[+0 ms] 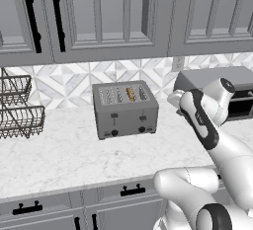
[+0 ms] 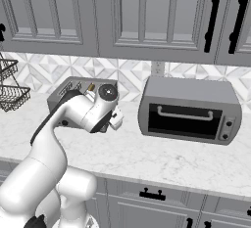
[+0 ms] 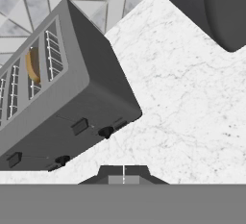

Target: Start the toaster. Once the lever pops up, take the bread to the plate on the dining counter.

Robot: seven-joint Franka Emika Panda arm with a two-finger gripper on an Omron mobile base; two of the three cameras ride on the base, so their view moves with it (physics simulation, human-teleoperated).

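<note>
Toaster (image 1: 125, 109) sits on the marble counter (image 1: 59, 155) against the tiled wall, slots up, front w/ two dark levers and knobs facing out. Bread (image 1: 130, 94) stands edge-on in one of the slots toward the toaster's right end, golden-brown top just showing above the slot. In hand view the toaster (image 3: 62, 93) is tilted across the upper left, bread (image 3: 32, 65) visible in a slot, both levers on the front face sitting near the same height.

Gripper (image 3: 124, 172): fingers together, nothing between them, tips low at bottom of hand view over bare marble just in front of the toaster's right front corner. Not touching toaster. From the left base cam the hand (image 1: 176, 98) hangs just right of the toaster, apart from it, wrist bent so it looks back toward the toaster. From the right base cam the arm covers most of the toaster (image 2: 73, 89); bread (image 2: 90, 88) peeks out as a small tan bit beside the wrist.

Toaster oven (image 2: 190, 109) sits to the right on same counter, well apart from the toaster. Wire baskets (image 1: 17, 108) at far left. Grey cabinets (image 1: 104, 17) above, drawers below the counter edge.
</note>
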